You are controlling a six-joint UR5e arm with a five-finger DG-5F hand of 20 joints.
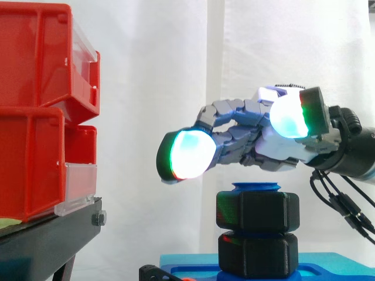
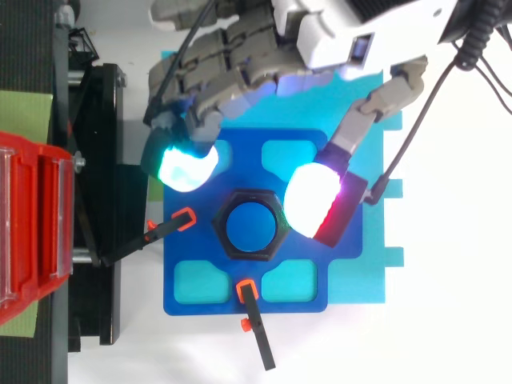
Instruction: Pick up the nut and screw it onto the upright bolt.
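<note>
Black hex nut on the blue bolt, hand open above it
The nut sits near the bolt's top, over a second nut on the blue base. The fingers are spread apart and hold nothing. To turn it well, I think the pads must close on opposite flats and stay level

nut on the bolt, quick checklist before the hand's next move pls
1. the nut is on the bolt: ok, near its top, above a lower nut.
2. the bolt stands upright: ok.
3. the hand is clear of the nut: ok, it hovers above, apart.
4. the hand holds nothing: ok, open.
5. top view, the pads lie either side of the nut: ok.
6. the nut is threaded tight: cannot tell.
</note>
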